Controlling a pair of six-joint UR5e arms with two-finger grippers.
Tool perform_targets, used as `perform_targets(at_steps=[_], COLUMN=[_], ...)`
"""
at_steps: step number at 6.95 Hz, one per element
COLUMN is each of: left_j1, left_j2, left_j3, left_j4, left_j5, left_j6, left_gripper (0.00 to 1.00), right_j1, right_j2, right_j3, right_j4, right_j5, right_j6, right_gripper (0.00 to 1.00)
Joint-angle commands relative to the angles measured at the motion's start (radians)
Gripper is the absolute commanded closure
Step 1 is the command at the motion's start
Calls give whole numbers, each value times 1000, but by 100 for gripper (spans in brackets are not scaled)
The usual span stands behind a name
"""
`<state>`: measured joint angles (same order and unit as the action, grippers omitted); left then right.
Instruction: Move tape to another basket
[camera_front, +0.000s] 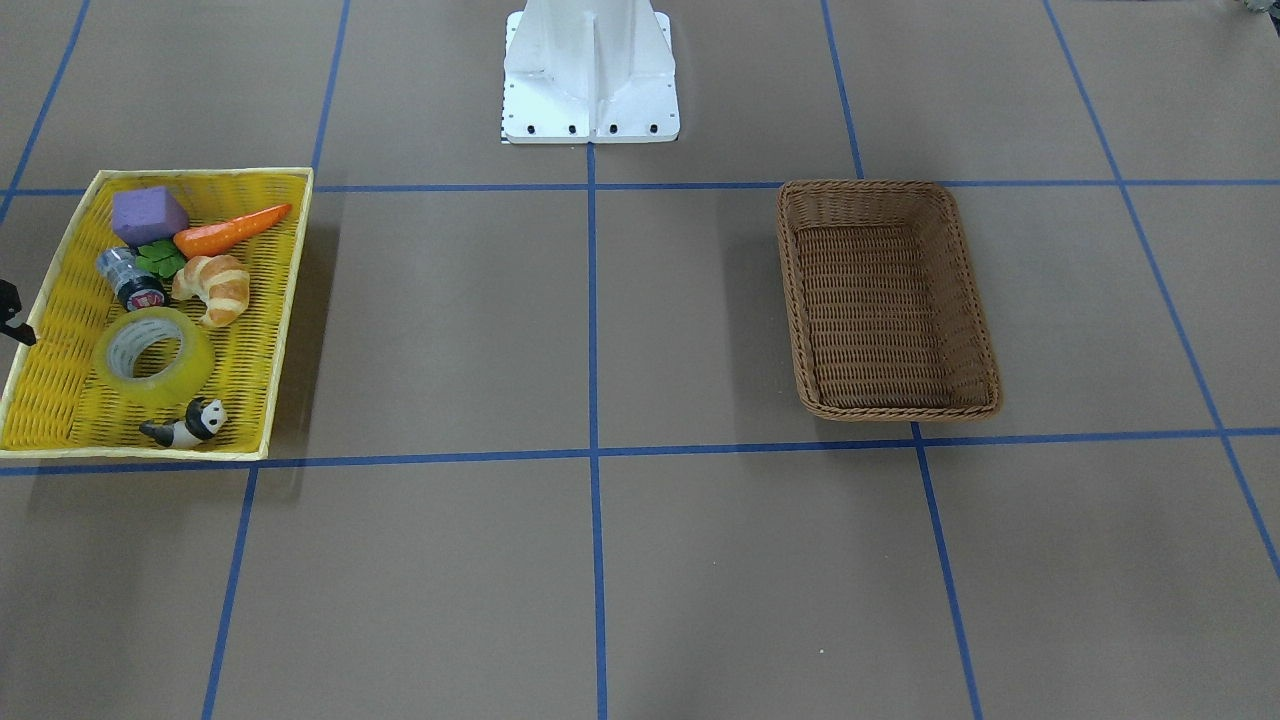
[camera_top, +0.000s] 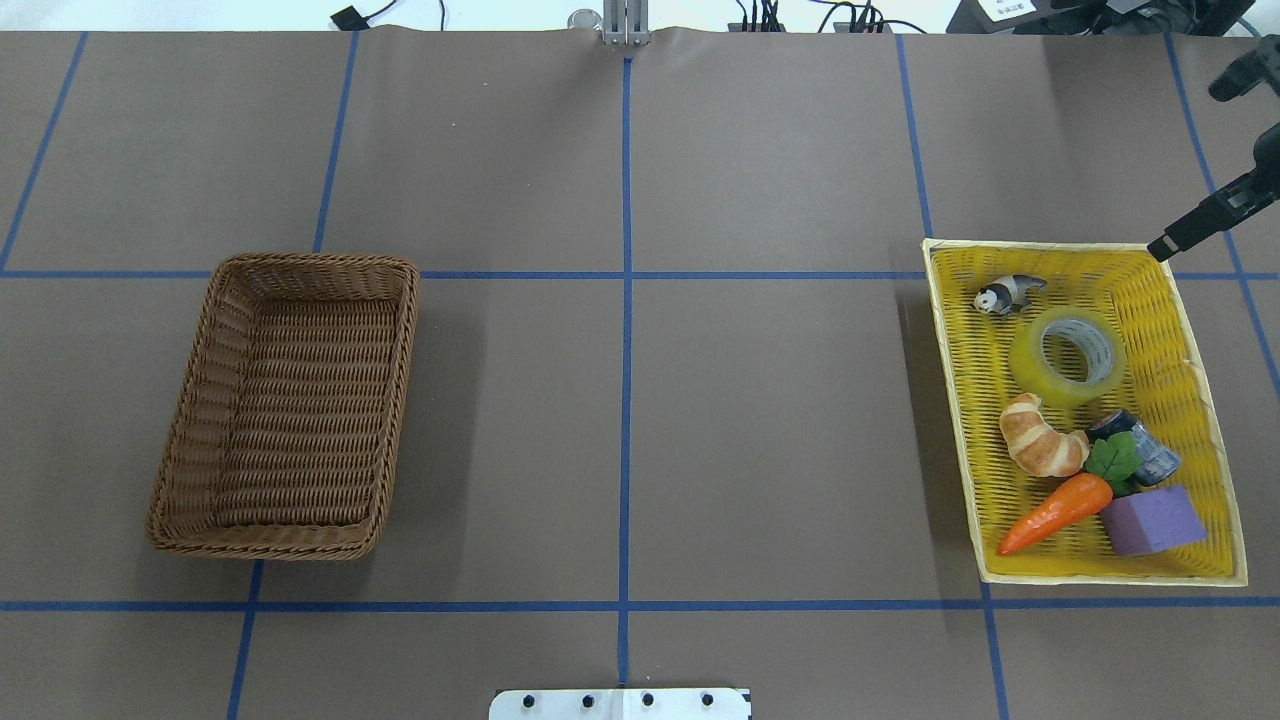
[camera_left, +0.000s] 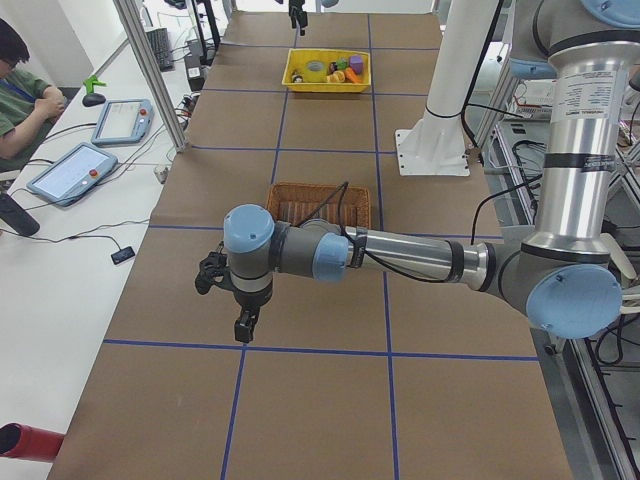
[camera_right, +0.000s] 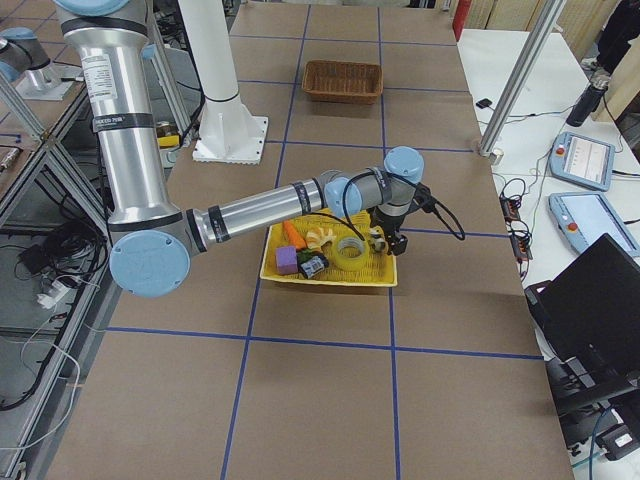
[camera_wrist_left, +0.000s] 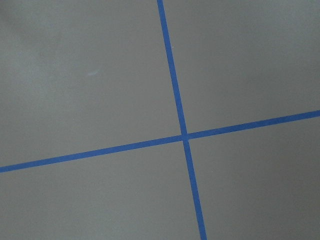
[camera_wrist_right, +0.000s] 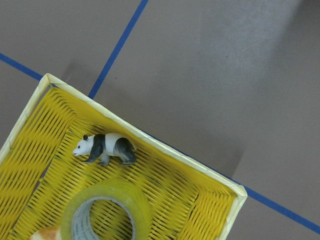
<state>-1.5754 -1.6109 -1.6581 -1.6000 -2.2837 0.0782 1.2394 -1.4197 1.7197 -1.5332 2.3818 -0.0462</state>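
Observation:
The tape (camera_top: 1067, 357), a yellow-green roll with a white core, lies flat in the yellow tray (camera_top: 1040, 245); it also shows in the front view (camera_front: 155, 355) and the right wrist view (camera_wrist_right: 107, 212). The brown wicker basket (camera_top: 315, 262) stands empty on the table's other side, also seen in the front view (camera_front: 890, 185). My right gripper (camera_top: 1184, 171) hangs above the tray's far outer corner, its fingers apart and empty. My left gripper (camera_left: 235, 310) shows only in the left side view, over bare table short of the basket; I cannot tell if it is open.
In the tray with the tape lie a panda figure (camera_top: 1008, 293), a croissant (camera_top: 1040, 437), a carrot (camera_top: 1058, 510), a purple block (camera_top: 1152, 520) and a silver-black cylinder (camera_top: 1140, 445). The robot's white base (camera_front: 590, 80) stands between the two containers. An operator (camera_left: 25, 95) sits beside the table.

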Motion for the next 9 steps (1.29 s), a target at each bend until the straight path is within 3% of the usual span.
perform_targets(at_steps=[1,4,9], left_j1=[0,0,0], left_j2=[0,2,2], left_j3=[0,1,3], left_j4=[0,0,-2], left_j5=[0,0,0], left_j6=[0,0,2], left_gripper=[1,1,1], right_j1=[-67,-136,-190], right_j2=[-5,7,13], right_j3=[-37,-84,-144], right_j4=[-5,-5,7], right_j5=[-22,-78,-82], right_j6=[0,0,-3], right_gripper=[0,0,1])
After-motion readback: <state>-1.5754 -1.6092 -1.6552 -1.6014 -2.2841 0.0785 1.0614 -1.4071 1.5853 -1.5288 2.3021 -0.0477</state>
